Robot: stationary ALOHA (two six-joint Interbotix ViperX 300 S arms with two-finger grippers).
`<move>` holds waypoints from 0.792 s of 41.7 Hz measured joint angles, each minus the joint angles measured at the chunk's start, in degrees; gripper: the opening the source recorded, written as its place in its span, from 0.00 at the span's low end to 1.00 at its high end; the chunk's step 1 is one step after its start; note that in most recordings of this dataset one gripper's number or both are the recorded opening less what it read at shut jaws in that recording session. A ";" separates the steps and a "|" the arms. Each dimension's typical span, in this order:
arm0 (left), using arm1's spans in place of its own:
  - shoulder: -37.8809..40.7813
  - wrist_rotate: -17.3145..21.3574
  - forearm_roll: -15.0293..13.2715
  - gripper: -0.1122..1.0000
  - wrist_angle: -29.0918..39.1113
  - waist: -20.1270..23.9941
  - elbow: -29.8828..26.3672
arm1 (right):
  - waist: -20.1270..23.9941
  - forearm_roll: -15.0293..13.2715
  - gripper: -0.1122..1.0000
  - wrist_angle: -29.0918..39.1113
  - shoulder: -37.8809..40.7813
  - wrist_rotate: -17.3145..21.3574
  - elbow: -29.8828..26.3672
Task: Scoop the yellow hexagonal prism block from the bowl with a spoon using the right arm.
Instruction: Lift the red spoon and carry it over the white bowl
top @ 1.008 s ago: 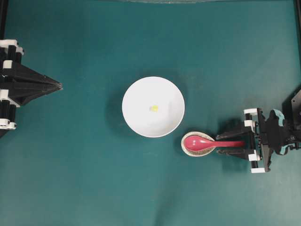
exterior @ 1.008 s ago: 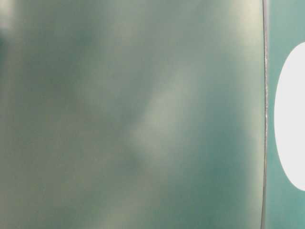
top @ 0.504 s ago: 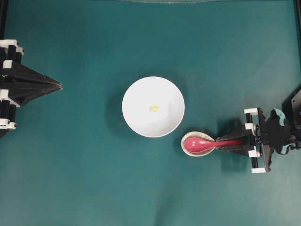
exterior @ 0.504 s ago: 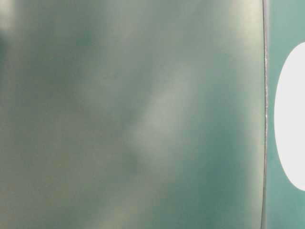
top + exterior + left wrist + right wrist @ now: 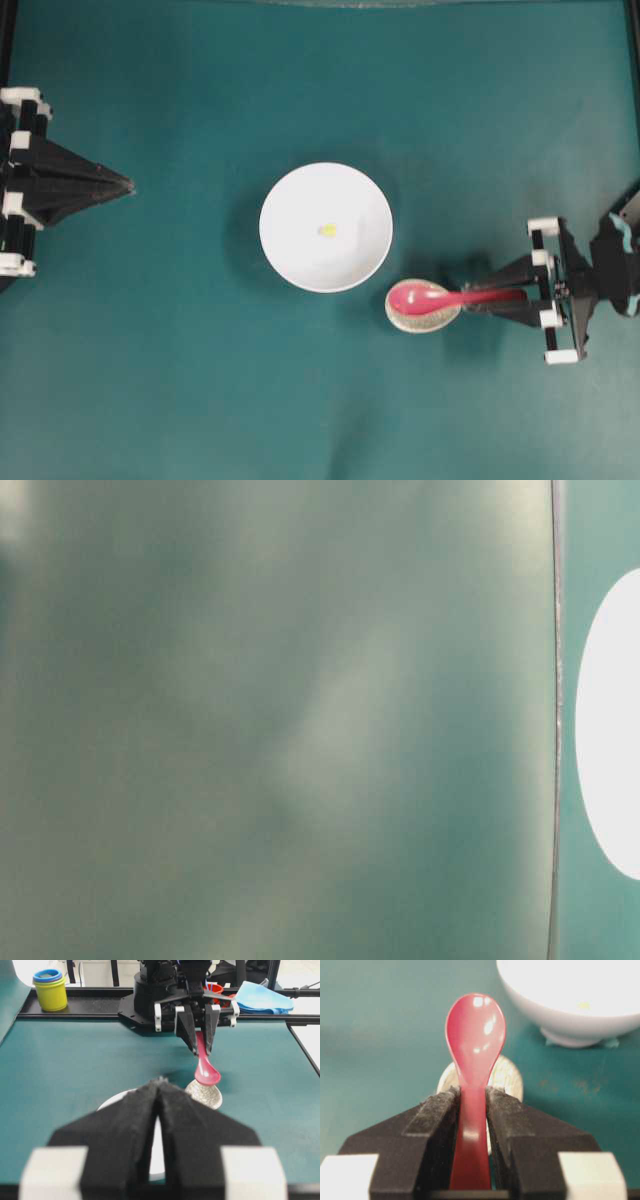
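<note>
Now that the right gripper (image 5: 472, 1105) has clamped onto the red-pink spoon's (image 5: 425, 297) handle and raised it off the speckled egg-shaped dish (image 5: 420, 317) at lower right of centre: pickup done, scooping yet to come. Yellow hexagonal prism block (image 5: 327, 230) mid-frame inside the white bowl (image 5: 290, 265), up-left of the spoon, well apart. Left gripper (image 5: 159, 1125) pressed closed, empty.

Open green table (image 5: 200, 380) all round the bowl (image 5: 326, 227); only the small speckled dish (image 5: 421, 315) sits just beside its lower-right rim, under the spoon (image 5: 440, 297). Left gripper (image 5: 125, 185) parked well left of the bowl.
</note>
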 measured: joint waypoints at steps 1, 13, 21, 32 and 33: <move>0.00 0.00 0.00 0.12 0.00 0.09 0.00 | -0.44 -0.09 0.33 1.05 -1.14 -0.62 -0.18; -0.18 -0.70 0.09 0.12 0.44 0.09 0.00 | -6.94 0.00 0.33 16.26 -12.83 -7.03 -2.90; -0.26 -0.79 0.00 0.12 0.70 0.09 0.00 | -13.36 0.00 0.33 32.52 -19.86 -14.41 -7.73; -0.26 -0.79 0.00 0.12 0.70 0.00 0.00 | -23.03 -0.09 0.33 54.14 -23.73 -21.27 -17.31; -0.26 -0.79 0.00 0.12 0.79 0.00 0.00 | -23.91 -0.09 0.33 56.07 -23.73 -21.62 -18.19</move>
